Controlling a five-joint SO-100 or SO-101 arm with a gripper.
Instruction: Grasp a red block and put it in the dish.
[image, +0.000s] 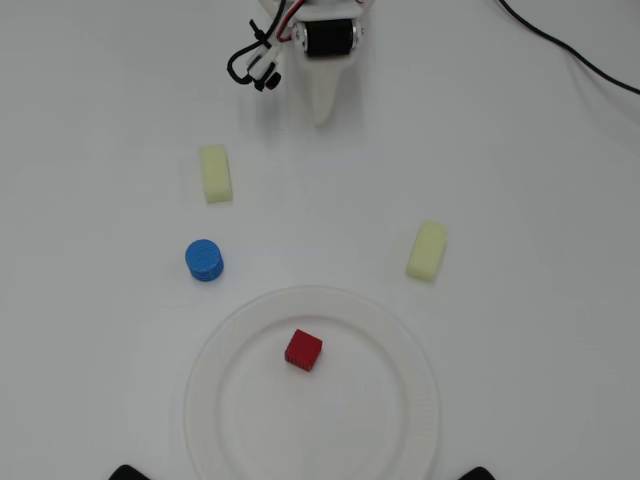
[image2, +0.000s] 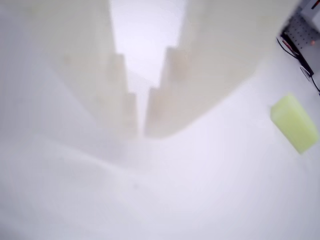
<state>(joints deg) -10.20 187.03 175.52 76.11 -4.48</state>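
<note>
The red block (image: 303, 350) is a small bright red cube lying inside the dish (image: 400, 345), a large round white plate with a ribbed rim at the bottom centre of the overhead view. My gripper (image: 320, 115) is at the top centre of that view, far from the dish and pointing down at the table. In the wrist view the white fingertips (image2: 131, 117) stand almost together with only a thin gap, and the gripper (image2: 141, 132) holds nothing. The red block and the dish are out of the wrist view.
A blue cylinder (image: 204, 260) stands left of the dish. Two pale yellow oblong blocks lie on the white table, one at upper left (image: 215, 173) and one at right (image: 427, 250); one shows in the wrist view (image2: 294, 123). A black cable (image: 570, 50) runs at top right.
</note>
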